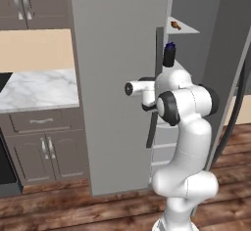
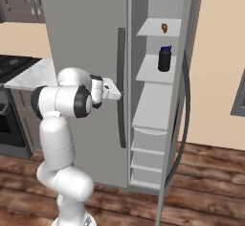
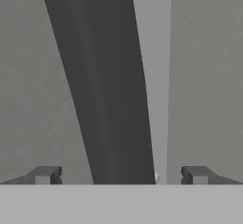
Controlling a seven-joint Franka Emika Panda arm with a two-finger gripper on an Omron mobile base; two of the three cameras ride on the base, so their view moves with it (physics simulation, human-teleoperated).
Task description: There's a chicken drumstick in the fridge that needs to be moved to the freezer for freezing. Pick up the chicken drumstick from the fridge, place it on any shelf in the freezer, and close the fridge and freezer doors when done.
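Gripper (image 3: 121,175) hanging out right at the dark door handle (image 3: 111,85)

Jaws are sitting wide open with the handle between them. Chicken drumstick (image 2: 164,28) is lying on the top fridge shelf (image 2: 150,29), above a dark jar (image 2: 164,59). No readable labels anywhere.

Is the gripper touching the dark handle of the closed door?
Apart. In the hand view the fingertips stand wide on either side of the dark handle, with grey door showing between; the gripper is open.
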